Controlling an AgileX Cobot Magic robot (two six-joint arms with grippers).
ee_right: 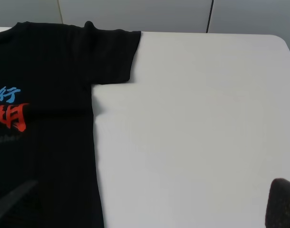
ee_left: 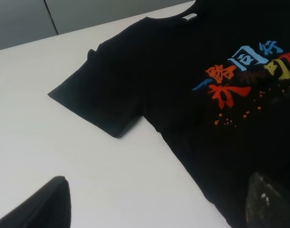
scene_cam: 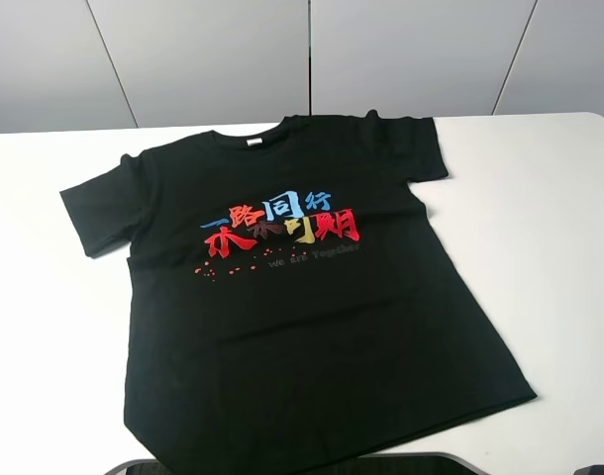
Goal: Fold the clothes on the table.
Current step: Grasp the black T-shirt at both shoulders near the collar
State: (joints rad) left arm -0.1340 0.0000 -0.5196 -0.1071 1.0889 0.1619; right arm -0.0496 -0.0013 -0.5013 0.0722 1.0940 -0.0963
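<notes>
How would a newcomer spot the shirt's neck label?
A white table fills the view, with one black shirt spread flat, print up. Follow the shirt to its far edge, the collar; the label is the small white tab inside it, the only white on the shirt.

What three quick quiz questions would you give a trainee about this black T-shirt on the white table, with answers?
1. True or false: the T-shirt lies unfolded, print side up, on the table.
2. In the high view, the white neck label sits at the shirt's: A) far end, B) near end, C) right sleeve.
3. Which holds cloth, the left gripper or the right gripper?
Key: 1 true. 2 A. 3 neither; both are open, gripping nothing.
</notes>
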